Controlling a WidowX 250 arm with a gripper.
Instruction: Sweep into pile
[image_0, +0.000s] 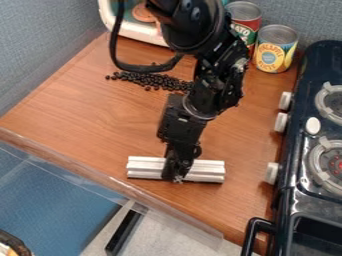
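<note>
The black gripper (178, 172) hangs low near the front edge of the wooden counter, shut on the middle of a silver, bar-shaped sweeping tool (206, 171). The bar lies roughly left to right across the view, low over or on the wood, and sticks out on both sides of the gripper. Small black beads (152, 81) are scattered in a band farther back, left of the arm. Part of that band is hidden behind the arm.
At the back stand a red-labelled can (244, 20) and a yellow-labelled can (276, 48). A white-rimmed container (132, 31) sits back left. The toy stove (304, 165) borders the right side, its knobs facing the counter (100, 120). A clear plastic lip runs along the front edge.
</note>
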